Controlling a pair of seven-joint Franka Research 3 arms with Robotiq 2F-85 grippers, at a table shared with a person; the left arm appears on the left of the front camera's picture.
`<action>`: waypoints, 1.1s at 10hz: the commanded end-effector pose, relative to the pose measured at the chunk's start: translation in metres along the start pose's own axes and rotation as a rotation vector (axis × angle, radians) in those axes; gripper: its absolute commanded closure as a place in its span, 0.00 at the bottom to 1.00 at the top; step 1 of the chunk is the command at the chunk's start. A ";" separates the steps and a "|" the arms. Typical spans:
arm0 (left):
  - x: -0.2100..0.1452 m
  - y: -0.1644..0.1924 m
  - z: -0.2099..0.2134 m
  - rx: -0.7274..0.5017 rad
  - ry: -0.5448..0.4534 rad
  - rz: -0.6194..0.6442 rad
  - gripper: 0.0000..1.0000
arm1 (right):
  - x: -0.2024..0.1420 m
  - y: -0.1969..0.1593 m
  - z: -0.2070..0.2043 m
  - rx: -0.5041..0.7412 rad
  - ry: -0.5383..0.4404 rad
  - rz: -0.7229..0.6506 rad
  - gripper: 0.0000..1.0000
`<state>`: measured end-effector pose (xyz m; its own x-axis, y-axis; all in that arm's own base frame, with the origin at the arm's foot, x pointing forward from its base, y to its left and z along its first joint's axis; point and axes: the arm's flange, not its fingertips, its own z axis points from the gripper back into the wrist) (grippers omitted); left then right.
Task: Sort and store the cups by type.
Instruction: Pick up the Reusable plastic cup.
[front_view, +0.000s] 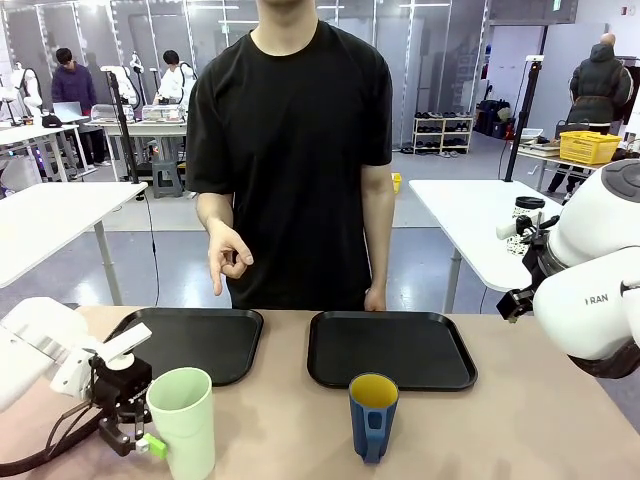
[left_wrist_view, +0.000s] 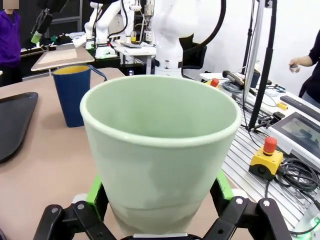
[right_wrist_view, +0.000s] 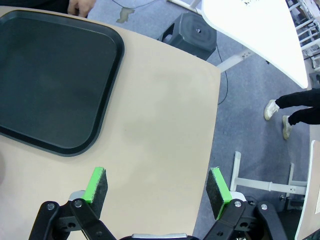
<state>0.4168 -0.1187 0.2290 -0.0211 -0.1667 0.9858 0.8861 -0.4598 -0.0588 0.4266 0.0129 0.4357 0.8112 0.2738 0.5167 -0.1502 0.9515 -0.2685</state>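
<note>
Green tumbler (front_view: 183, 420) stands near-left on table (front_view: 530, 420), left claw (left_wrist_view: 159, 192) spread astride its base; blue mug (front_view: 373, 412) stands centre. Right claw (right_wrist_view: 157, 189) spread, empty. Advise: close squarely, firmly, avoid tipping.

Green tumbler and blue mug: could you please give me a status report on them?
Left gripper open, straddling pale green tumbler. Right gripper open above bare tabletop. Blue mug upright before right black tray, untouched. Person's hand at that tray's far edge.
</note>
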 end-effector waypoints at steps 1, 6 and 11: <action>-0.057 -0.029 -0.011 -0.049 -0.010 -0.049 0.00 | -0.001 -0.001 -0.001 -0.003 0.000 0.001 0.00; -0.064 -0.024 -0.016 -0.092 -0.019 -0.065 0.00 | -0.001 -0.001 -0.001 -0.003 0.000 0.001 0.00; -0.066 -0.027 -0.017 -0.100 -0.022 -0.082 0.15 | -0.001 -0.001 -0.001 -0.003 0.000 0.001 0.00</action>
<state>0.4152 -0.1236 0.2010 -0.0366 -0.1323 0.9905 0.8358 -0.5474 -0.0422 0.4266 0.0129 0.4357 0.8112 0.2738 0.5167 -0.1502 0.9515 -0.2685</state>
